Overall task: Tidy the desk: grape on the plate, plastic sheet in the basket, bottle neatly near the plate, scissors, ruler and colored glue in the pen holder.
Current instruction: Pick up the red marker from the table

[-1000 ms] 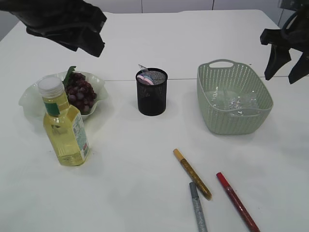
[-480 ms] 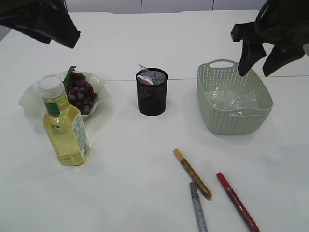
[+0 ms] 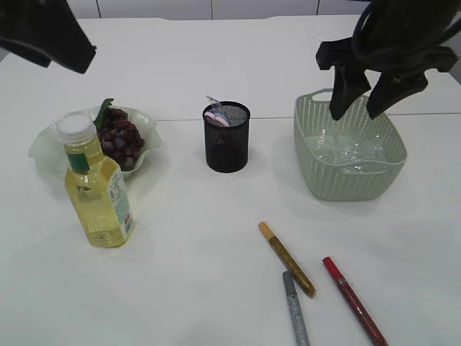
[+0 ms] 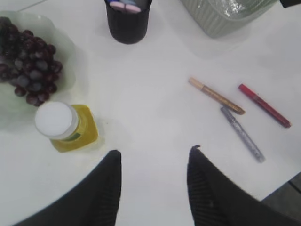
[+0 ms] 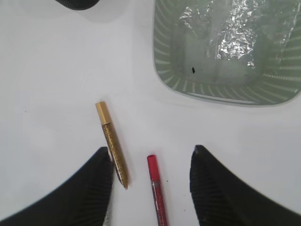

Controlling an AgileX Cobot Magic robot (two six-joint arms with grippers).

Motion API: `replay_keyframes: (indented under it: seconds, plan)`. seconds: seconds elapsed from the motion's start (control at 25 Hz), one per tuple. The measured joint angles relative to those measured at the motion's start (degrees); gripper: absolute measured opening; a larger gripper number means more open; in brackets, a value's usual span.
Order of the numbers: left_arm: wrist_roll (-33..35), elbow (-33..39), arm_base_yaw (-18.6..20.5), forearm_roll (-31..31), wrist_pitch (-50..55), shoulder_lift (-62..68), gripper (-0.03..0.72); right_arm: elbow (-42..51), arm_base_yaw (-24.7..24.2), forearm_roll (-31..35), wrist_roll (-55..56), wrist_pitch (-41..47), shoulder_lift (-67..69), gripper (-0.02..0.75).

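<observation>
Left gripper (image 3: 47,36) cut off by ext. view's top-left edge; jaw tips not visible there. Silver glue pen (image 3: 296,313) runs off bottom edge; red glue pen (image 3: 354,301) tip too. Pen holder (image 4: 127,19) rim cropped in L wrist view, contents too small to ID. Basket (image 5: 230,49) cropped top/right in R wrist view.

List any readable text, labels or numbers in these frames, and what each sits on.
None can be read.
Bottle: the side label has print, too small and blurred to make out.
Glue pens, pen holder, basket, plate: no visible text.
</observation>
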Motion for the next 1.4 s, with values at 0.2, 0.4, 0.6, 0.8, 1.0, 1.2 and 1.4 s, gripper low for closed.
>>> replay_keyframes:
  seconds: [0.2,0.4,0.6,0.8,1.0,1.2,1.4]
  plan:
    - [0.0,0.0,0.0,-0.1,5.8,0.0,0.340,0.0,2.6,-0.1,0.6,0.0,0.0,0.398]
    - [0.0,0.0,0.0,-2.0,6.4,-0.1,0.333,0.3,5.5,-0.1,1.1,0.0,0.0,0.398]
    - [0.0,0.0,0.0,-3.7,6.5,-0.1,0.330,7.0,5.8,0.1,1.2,0.0,-0.3,0.398]
    - [0.0,0.0,0.0,-4.0,6.6,-0.1,0.328,16.1,5.8,1.0,1.2,-0.2,-1.8,0.398]
    - [0.0,0.0,0.0,-4.8,6.6,-0.2,0.322,24.1,5.8,1.2,1.4,-0.7,-2.2,0.398]
    - [0.0,0.0,0.0,-6.3,6.6,-0.2,0.318,29.7,5.8,1.4,1.4,-1.1,-2.3,0.398]
    - [0.0,0.0,0.0,-7.4,6.6,-0.2,0.318,30.2,5.8,2.1,1.4,-3.1,-2.3,0.398]
